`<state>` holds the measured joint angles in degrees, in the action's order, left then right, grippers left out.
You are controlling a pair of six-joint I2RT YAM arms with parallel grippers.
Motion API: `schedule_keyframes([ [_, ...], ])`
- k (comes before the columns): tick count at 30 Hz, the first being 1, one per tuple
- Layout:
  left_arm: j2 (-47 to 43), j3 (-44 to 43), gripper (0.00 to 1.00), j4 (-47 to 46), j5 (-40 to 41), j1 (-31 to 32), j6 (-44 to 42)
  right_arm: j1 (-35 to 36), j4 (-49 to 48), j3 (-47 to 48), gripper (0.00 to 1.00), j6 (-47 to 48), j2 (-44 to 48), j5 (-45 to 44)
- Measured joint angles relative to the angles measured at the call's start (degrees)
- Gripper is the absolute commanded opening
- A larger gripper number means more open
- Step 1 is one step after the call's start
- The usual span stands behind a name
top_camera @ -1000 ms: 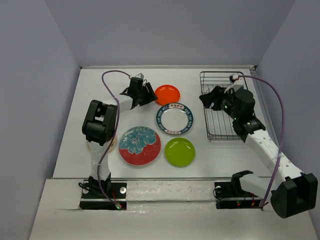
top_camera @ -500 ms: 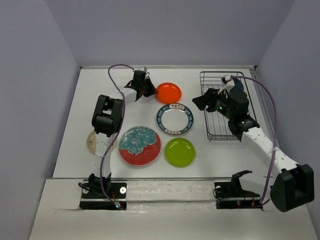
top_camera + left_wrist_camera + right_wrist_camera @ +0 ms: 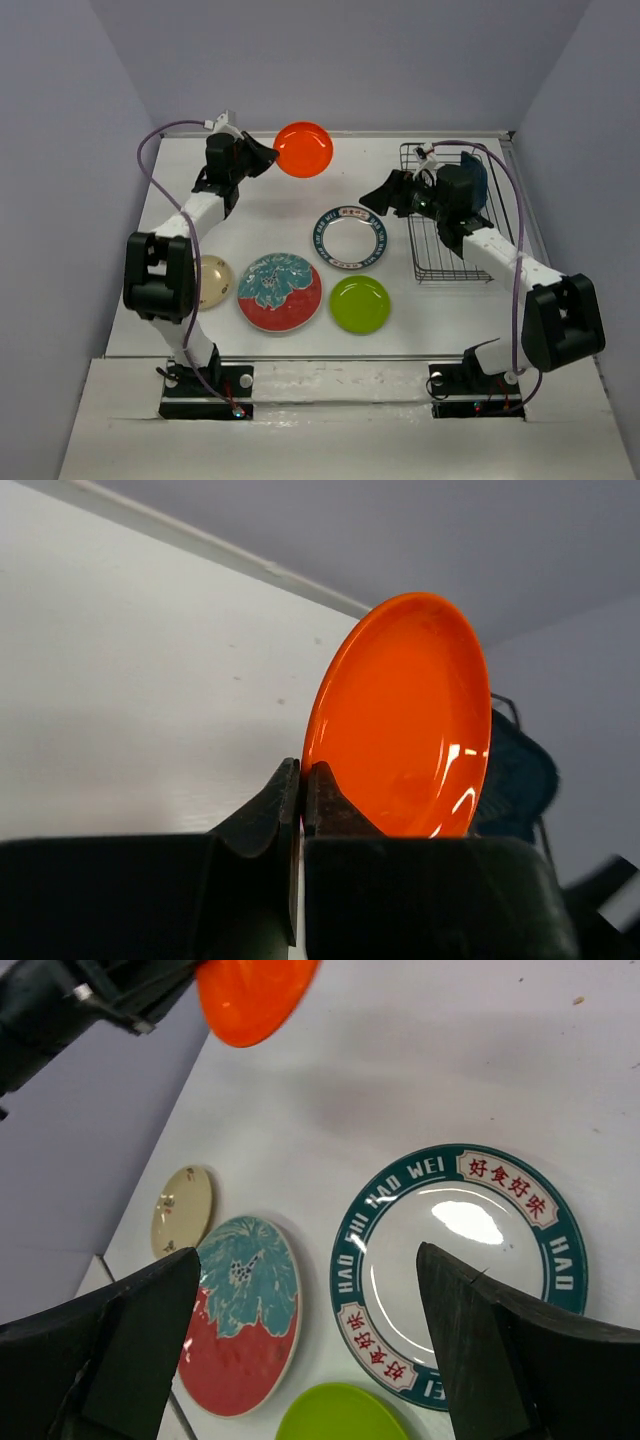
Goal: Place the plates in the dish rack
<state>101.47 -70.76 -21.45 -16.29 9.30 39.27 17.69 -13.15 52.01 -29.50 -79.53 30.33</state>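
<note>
Left gripper (image 3: 262, 158) clenched on rim of small orange plate (image 3: 304, 149); plate tilted, held clear of table (image 3: 170, 215) at far side. Right gripper (image 3: 375, 197) released, fingers (image 3: 110, 1350) spread wide, over far right edge of patterned-rim plate (image 3: 349, 237), just left of dish rack (image 3: 440, 255). Dark blue plate (image 3: 473, 175) upright in rack's far end. Red plate (image 3: 280, 291), lime green plate (image 3: 360, 304), beige plate (image 3: 210, 282) flat on table, near side.

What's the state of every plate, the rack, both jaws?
orange plate: airborne, tilted, gripped at rim
left gripper: jaws shut on orange plate
right gripper: jaws open, empty
dark blue plate: upright in dish rack
dish rack: one plate loaded
blue-rimmed plate: flat on table
red plate: flat on table
lime green plate: flat on table
beige plate: flat on table
</note>
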Motion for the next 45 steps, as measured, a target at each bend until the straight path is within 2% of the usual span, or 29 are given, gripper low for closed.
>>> schedule_keyframes([
  [4, -14.47, 12.66, 0.06, -7.98, -2.19, 3.98, 2.89, 0.42, -2.78, 0.57, 0.96, -3.48, -3.26, 1.75],
  [6, -19.32, 19.3, 0.06, -10.82, -4.17, 6.36, 4.7, 0.55, -4.13, 0.57, 0.96, -5.44, -4.15, 2.6],
  [9, -21.97, 26.23, 0.06, -11.43, -4.98, 7.52, 6.6, 0.87, -5.9, 0.55, 0.96, -7.74, -4.09, 3.76],
  [14, -24.24, 31.58, 0.06, -9.81, -5.07, 8.0, 7.48, 1.53, -9.57, 0.09, 0.95, -9.99, -3.87, 5.25],
  [17, -27.65, 32.52, 0.06, -9.53, -5.49, 8.72, 7.58, 1.9, -11.34, -1.62, 0.85, -10.91, -3.1, 5.66],
  [22, -31.32, 32.52, 0.06, -10.64, -6.93, 11.1, 7.32, 2.56, -11.23, -1.7, 0.84, -11.23, -3.58, 5.7],
  [23, -31.61, 32.52, 0.06, -10.58, -7.02, 11.32, 7.17, 2.8, -11.08, -1.7, 0.81, -10.99, -3.76, 5.51],
  [25, -32.87, 32.76, 0.06, -9.97, -7.19, 11.78, 6.69, 3.58, -10.75, -1.7, 0.53, -10.62, -3.93, 5.46],
  [27, -34.38, 32.92, 0.12, -8.92, -7.23, 12.02, 5.86, 4.55, -10.84, -1.7, 0.18, -10.08, -3.93, 5.73],
  [28, -35.43, 32.94, 0.19, -7.91, -7.17, 12.07, 5.2, 5.33, -11.06, -1.68, 0.07, -10.12, -3.87, 5.81],
  [29, -36.26, 32.96, 0.37, -6.84, -6.91, 12.07, 4.35, 5.77, -11.02, -1.6, 0.07, -10.56, -3.74, 5.79],
  [30, -37.0, 33.05, 0.48, -5.75, -6.78, 12.07, 3.74, 6.08, -10.88, -1.6, 0.07, -10.95, -3.34, 5.73],
  [31, -38.21, 33.46, 0.67, -4.83, -6.93, 11.93, 2.91, 6.38, -10.86, -1.6, 0.07, -10.88, -2.78, 5.51],
  [33, -40.46, 33.53, 0.79, -2.54, -6.88, 12.17, 1.77, 6.75, -9.05, -1.6, 0.07, -10.45, -1.27, 4.63],
  [34, -41.99, 33.53, 0.96, -0.9, -6.84, 12.31, 0.7, 6.75, -7.87, -1.57, 0.07, -9.79, -0.57, 3.65],
  [35, -43.43, 33.27, 0.99, 1.6, -6.36, 12.37, -0.83, 6.75, -5.95, -1.55, 0.07, -8.66, 0.63, 2.23],
  [39, -48.94, 31.23, 0.99, 11.65, -4.72, 12.37, -7.63, 5.53, 5.84, 2.21, 0.07, -1.27, 4.85, -7.8],
  [45, -55.93, 30.71, 0.99, 22.05, -1.22, 12.63, -18.78, 0.46, 21.0, 12.52, 0.07, 10.25, 6.88, -31.74],
])
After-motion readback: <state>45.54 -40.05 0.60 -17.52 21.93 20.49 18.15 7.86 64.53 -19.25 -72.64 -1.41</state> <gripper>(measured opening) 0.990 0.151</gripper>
